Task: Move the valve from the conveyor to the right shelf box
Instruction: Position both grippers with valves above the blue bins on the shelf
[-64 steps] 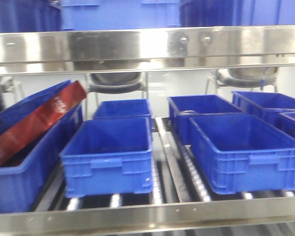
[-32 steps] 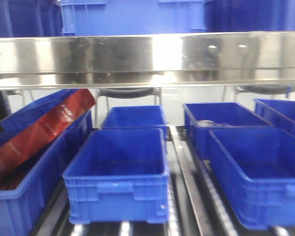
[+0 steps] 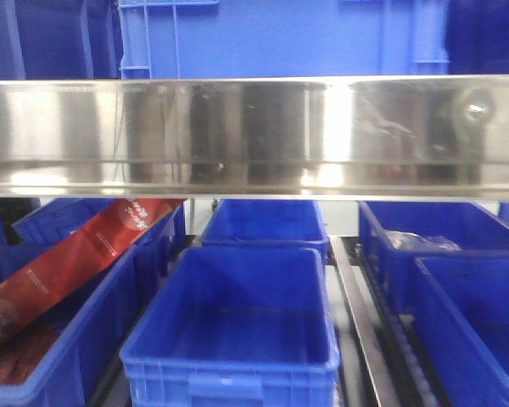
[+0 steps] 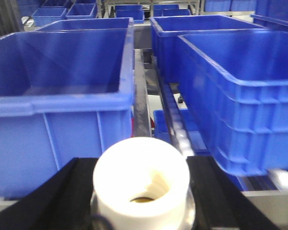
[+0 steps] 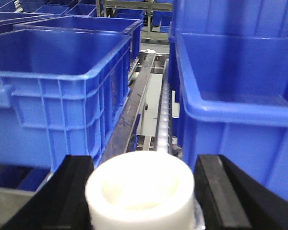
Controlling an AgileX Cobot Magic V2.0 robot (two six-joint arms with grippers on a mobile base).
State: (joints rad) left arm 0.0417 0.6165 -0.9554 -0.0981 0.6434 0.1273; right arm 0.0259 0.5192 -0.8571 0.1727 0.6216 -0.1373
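Note:
In the left wrist view a valve (image 4: 140, 184) with a round white cap and a silver rim sits between the black fingers (image 4: 69, 191) of my left gripper (image 4: 140, 165), which is shut on it. It hangs in front of the shelf, level with the gap between two blue boxes (image 4: 62, 115) (image 4: 240, 96). My right gripper (image 5: 145, 165) likewise holds a white-capped valve (image 5: 140, 194), black fingers (image 5: 216, 187) close on both sides, facing the roller lane between a left box (image 5: 53, 96) and a right box (image 5: 240, 124). The roller conveyor is in view between the boxes. Neither gripper shows in the front view.
A wide steel shelf rail (image 3: 254, 136) crosses the front view, with blue crates above. Below stand an empty middle box (image 3: 237, 365), a right box (image 3: 483, 339), a left box holding a red package (image 3: 76, 254), and a rear box with clear plastic (image 3: 416, 242).
The front view has closed in on the shelf. The steel rail has dropped lower in the picture and grown larger, and the boxes have slid right and down.

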